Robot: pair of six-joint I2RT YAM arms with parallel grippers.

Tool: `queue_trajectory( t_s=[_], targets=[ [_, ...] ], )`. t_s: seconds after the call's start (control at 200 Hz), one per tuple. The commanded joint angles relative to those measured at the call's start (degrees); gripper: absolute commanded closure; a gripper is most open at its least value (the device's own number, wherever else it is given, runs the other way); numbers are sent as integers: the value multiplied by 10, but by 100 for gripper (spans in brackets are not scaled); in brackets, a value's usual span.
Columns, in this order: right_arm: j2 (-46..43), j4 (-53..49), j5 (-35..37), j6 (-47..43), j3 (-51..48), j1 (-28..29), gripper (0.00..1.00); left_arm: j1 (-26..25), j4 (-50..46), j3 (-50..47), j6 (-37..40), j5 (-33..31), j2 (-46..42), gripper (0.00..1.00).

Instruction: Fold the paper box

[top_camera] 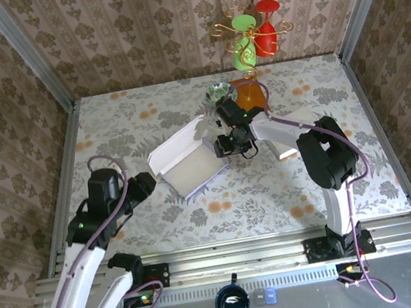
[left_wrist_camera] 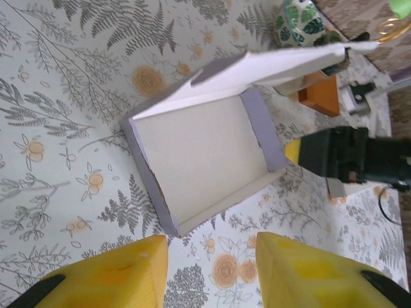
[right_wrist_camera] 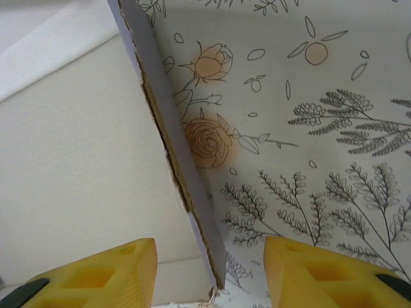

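The top external camera sits high above and behind the arm bases, looking down on the whole floral-patterned table from afar. The left wrist camera looks out between the left gripper's yellow fingers at the open white paper box with grey walls, a little way off. The right wrist camera is very close, with the right gripper's yellow fingers either side of one box wall. All three views share the box.

The paper box lies centrally on the table.
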Motion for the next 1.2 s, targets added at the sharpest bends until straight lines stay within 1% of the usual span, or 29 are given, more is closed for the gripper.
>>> queue_trajectory(
  t_s=[0.0, 0.155, 0.245, 0.44, 0.675, 0.825, 0.98, 1.075, 1.19],
  targets=[
    [21, -14, 5, -25, 31, 6, 52, -14, -12, -29, -24, -19, -42, 59],
    [43, -8, 6, -21, 45, 15, 54, -17, -30, -47, -28, -23, -60, 59],
    [54, -6, 5, -19, 51, 19, 58, -18, -28, -44, -27, -20, -56, 59],
    [57, -6, 26, -19, 51, 31, 63, -18, -23, -34, -16, -11, -35, 59],
    [46, -21, 80, -10, 30, 44, 80, -17, -10, -30, -14, -8, -23, 59],
    [6, -9, 110, 10, -13, 46, 90, -17, -7, -29, -11, -5, -19, 59],
    [-52, -7, 153, 28, -69, 48, 97, -18, -2, -29, -12, -3, -14, 59],
    [-94, -10, 178, 43, -112, 46, 100, -19, 5, -25, -9, 7, 6, 59],
    [-138, -10, 176, 73, -165, 32, 100, -29, 19, -10, 7, 21, 47, 59]
  ],
)
